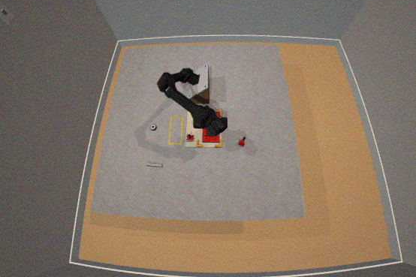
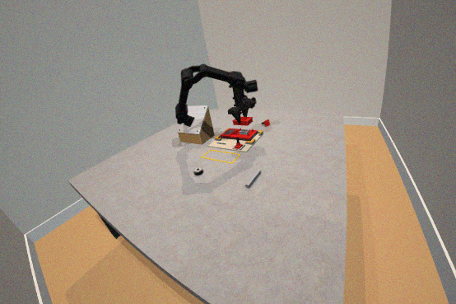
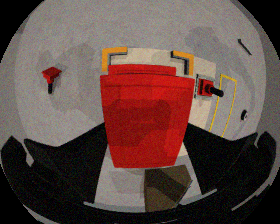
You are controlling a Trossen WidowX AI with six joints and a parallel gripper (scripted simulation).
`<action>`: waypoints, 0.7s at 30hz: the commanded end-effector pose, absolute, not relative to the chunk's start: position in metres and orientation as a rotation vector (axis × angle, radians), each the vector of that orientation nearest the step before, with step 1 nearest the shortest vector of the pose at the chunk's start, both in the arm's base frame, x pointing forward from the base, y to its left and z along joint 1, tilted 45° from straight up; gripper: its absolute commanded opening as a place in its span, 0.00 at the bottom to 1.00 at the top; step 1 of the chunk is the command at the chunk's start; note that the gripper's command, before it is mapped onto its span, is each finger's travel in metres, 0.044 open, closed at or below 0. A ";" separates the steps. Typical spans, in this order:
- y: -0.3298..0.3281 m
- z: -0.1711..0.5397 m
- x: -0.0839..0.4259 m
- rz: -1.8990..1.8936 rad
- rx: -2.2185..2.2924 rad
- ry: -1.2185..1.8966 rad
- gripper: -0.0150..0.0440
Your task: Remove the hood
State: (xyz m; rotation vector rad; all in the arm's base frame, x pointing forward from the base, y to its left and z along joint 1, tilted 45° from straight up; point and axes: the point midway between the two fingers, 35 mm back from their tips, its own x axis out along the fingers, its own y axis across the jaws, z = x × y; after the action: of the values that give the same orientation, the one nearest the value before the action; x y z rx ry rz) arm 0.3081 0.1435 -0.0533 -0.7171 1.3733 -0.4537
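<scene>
My gripper [image 2: 242, 118] [image 3: 145, 125] is shut on the red hood [image 2: 244, 121] [image 3: 141, 102], with one finger at each side. The hood hangs a little above the toy car, apart from it, roughly level; the arm hides it in the top view. The red toy car [image 1: 211, 140] [image 2: 231, 131] sits on a pale board [image 1: 191, 126] [image 2: 216, 146] between orange corner brackets, and grey parts show in its open top. The marked area, a yellow outline [image 1: 170, 130] [image 2: 217, 160] [image 3: 230, 107], lies on the table beside the board, with nothing inside it.
A red piece with a black peg [image 1: 190, 137] [image 2: 238, 146] stands on the board near the outline. Another red-and-black piece [image 1: 242, 143] [image 2: 267, 123] [image 3: 51, 74] lies beyond the car. A small wheel [image 2: 198, 171], a thin bar [image 1: 154, 165] [image 2: 253, 180] and a wedge-shaped box [image 1: 203, 77] [image 2: 209, 127] are also there.
</scene>
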 end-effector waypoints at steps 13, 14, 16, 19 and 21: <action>0.109 -0.009 0.324 -0.441 -0.709 1.378 0.25; 0.106 -0.005 0.325 -0.440 -0.709 1.378 0.25; 0.099 0.002 0.326 -0.439 -0.708 1.378 0.25; 0.089 0.013 0.328 -0.438 -0.707 1.378 0.25; 0.082 0.020 0.329 -0.438 -0.707 1.378 0.25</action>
State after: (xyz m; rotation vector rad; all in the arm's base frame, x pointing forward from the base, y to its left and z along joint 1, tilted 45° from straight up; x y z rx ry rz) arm 0.3278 0.0940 0.0060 -0.7008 1.3800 -0.4418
